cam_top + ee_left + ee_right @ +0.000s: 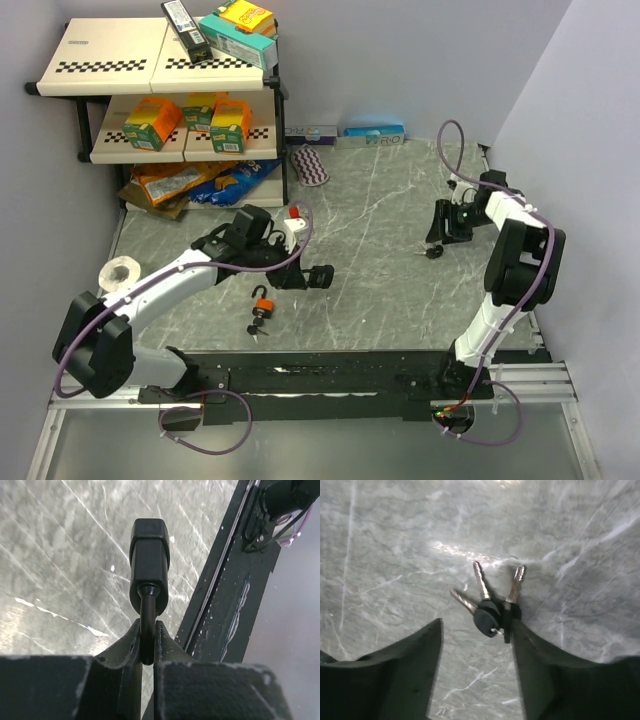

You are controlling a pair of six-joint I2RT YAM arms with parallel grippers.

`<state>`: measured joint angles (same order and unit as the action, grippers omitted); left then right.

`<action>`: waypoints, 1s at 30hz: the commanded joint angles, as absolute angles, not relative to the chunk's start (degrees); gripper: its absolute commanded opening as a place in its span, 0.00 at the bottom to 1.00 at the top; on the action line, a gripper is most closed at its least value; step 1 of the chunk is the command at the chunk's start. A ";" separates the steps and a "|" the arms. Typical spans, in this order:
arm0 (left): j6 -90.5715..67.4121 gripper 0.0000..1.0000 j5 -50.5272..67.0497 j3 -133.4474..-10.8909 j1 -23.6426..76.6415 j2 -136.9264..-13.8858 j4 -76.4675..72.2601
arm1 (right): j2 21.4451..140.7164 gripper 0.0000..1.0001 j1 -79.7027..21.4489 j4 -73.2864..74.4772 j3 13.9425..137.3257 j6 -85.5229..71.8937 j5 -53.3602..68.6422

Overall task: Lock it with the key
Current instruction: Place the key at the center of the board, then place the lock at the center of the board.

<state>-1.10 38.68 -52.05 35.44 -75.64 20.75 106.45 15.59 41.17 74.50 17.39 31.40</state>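
Progress: early. Black padlock (149, 560) is off the table, hanging out in front of the left gripper (147, 635), which pinches its shackle with jaws nearly closed. No key is in it. Whether the shackle is pushed home cannot be told from these views.

Key bunch (489, 611) lies flat on the table (380, 200) at the right side, well apart from the black padlock. Right gripper (476, 632) hangs over it with jaws spread and nothing held. The key heads sit just beside its right-hand finger and the blades point away.

Left to do, by my reading: pick up one key, bring key and padlock together, insert, turn. That is nearly the whole job.

Counts:
- Padlocks: two, the black one held and an orange padlock (262, 303) on the table near the left arm.
- Keys: three in the right-hand bunch. A second small bunch (258, 326) lies just beside the orange padlock, too small to count.
- Arms: two.
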 commanded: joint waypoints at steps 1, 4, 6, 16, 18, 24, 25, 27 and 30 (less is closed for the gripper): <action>-1.58 0.01 41.31 -56.34 35.95 -76.64 19.51 | 99.32 0.78 15.38 40.17 74.36 20.21 35.94; -3.25 0.01 42.27 -56.95 35.95 -77.78 20.21 | 96.60 0.87 13.98 39.99 74.44 22.23 39.11; -5.35 0.01 43.24 -57.56 35.95 -78.57 20.91 | 93.27 0.88 12.31 39.38 73.05 23.72 41.20; -13.97 0.01 56.68 -61.26 34.19 -85.78 23.47 | 68.31 1.00 -11.32 27.17 54.50 31.62 42.28; -14.85 0.01 58.35 -61.52 34.10 -86.39 23.64 | 64.17 1.00 -18.17 24.97 51.44 32.60 40.26; -17.05 0.01 63.10 -60.65 33.93 -86.92 21.45 | 60.91 1.00 -30.22 24.52 49.48 36.12 37.00; -17.31 0.01 63.02 -60.47 33.93 -86.84 21.18 | 61.00 1.00 -31.19 24.52 49.48 36.56 36.83; -18.45 0.01 63.19 -60.21 33.93 -86.84 20.40 | 61.78 1.00 -34.61 23.91 49.74 36.65 34.73; -19.77 0.01 63.54 -59.68 33.84 -86.84 19.51 | 63.28 1.00 -37.95 22.94 50.53 36.92 32.70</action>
